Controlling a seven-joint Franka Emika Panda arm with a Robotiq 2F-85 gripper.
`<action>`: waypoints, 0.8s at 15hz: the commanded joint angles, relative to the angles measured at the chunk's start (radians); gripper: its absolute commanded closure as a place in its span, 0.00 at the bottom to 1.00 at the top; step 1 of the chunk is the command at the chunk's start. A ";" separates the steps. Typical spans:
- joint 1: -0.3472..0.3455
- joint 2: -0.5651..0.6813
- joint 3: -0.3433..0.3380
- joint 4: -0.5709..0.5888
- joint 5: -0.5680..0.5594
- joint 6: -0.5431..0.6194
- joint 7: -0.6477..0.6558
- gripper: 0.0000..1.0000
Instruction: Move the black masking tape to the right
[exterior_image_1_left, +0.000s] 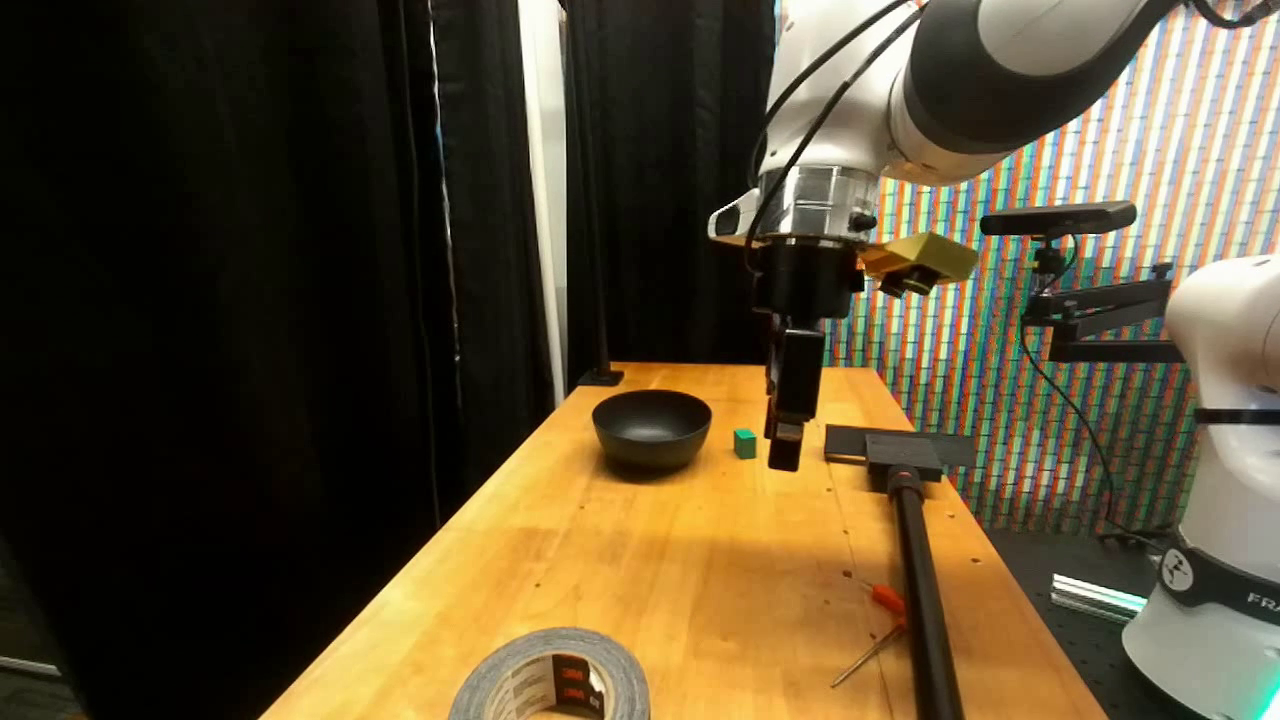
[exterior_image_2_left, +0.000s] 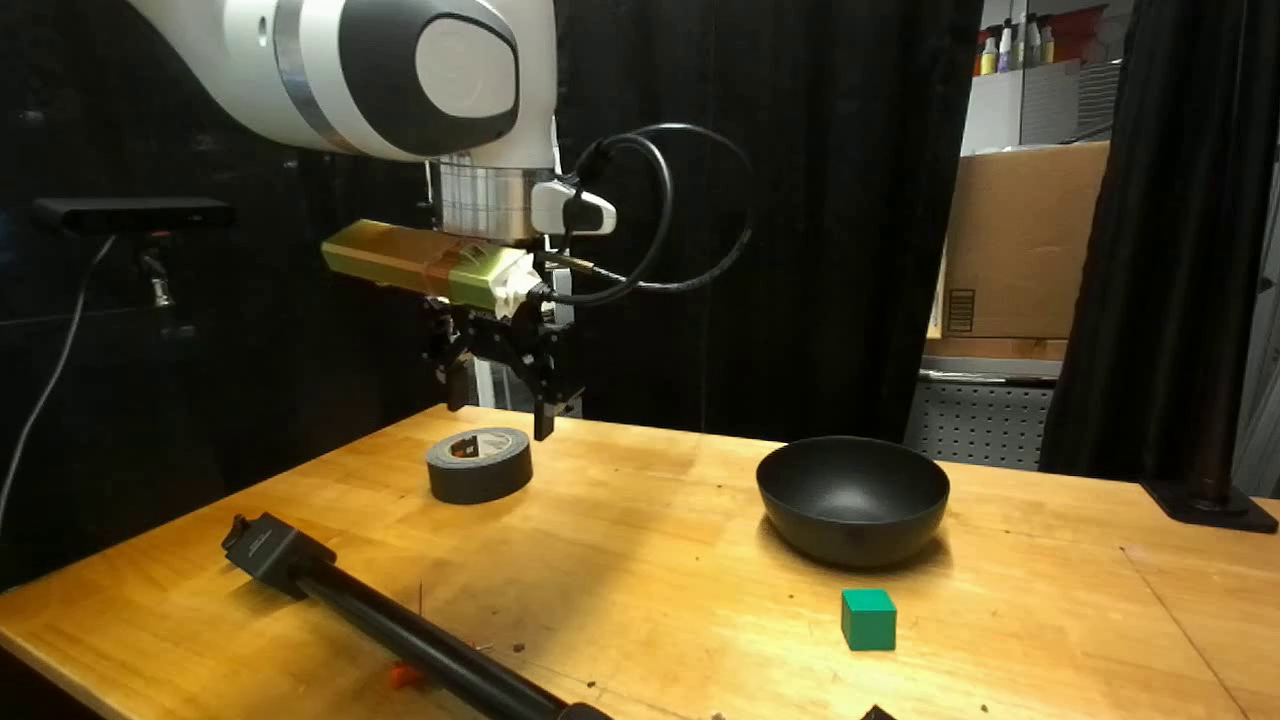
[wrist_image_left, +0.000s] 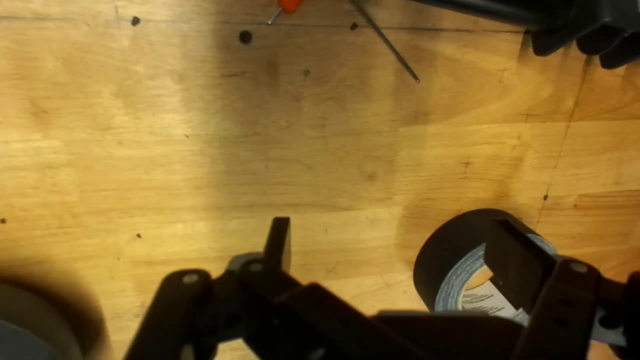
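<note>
Our pincer (exterior_image_2_left: 500, 422) hangs spread wide above the table (exterior_image_2_left: 650, 540), gripping nothing, likely parted to make room for the black bowl; the roll of tape (exterior_image_2_left: 482, 482) lies flat there, well apart from the bowl (exterior_image_2_left: 853, 532)

White arm (exterior_image_2_left: 330, 75), rounded — dark grey joint cover (exterior_image_2_left: 376, 70), pale oval cap (exterior_image_2_left: 467, 67). Shiny silver wrist collar (exterior_image_2_left: 485, 200), black cables (exterior_image_2_left: 666, 200) looping out. Boxy gold-yellow housing (exterior_image_2_left: 400, 260). Black tool (exterior_image_2_left: 500, 406) — angular, jointed, pale round pin heads (wrist_image_left: 190, 278).
</note>
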 joint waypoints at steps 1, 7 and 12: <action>0.012 0.114 0.033 0.119 -0.020 0.010 0.011 0.00; 0.013 0.301 0.079 0.320 -0.077 0.007 0.022 0.00; 0.011 0.440 0.095 0.476 -0.112 -0.001 0.016 0.00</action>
